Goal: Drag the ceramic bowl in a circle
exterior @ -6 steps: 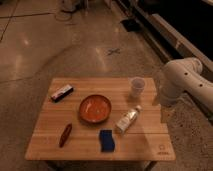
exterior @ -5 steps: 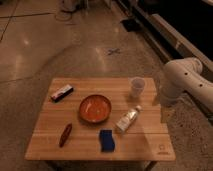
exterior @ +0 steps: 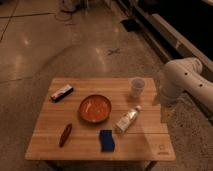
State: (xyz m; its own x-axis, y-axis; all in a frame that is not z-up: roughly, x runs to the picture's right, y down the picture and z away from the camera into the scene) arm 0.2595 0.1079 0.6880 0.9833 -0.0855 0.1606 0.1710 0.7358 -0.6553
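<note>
The ceramic bowl (exterior: pixel 95 108), orange-red inside with a darker brown rim, sits near the middle of the wooden table (exterior: pixel 60 117). My white arm (exterior: pixel 177 80) hangs over the table's right edge. The gripper (exterior: pixel 165 114) points down beside that edge, well to the right of the bowl and not touching it. Nothing shows in the gripper.
A clear plastic cup (exterior: pixel 137 87) stands at the back right. A small bottle (exterior: pixel 127 119) lies just right of the bowl. A blue sponge (exterior: pixel 106 140) and a brown oblong item (exterior: pixel 65 135) lie in front. A wrapped bar (exterior: pixel 62 92) lies at the back left.
</note>
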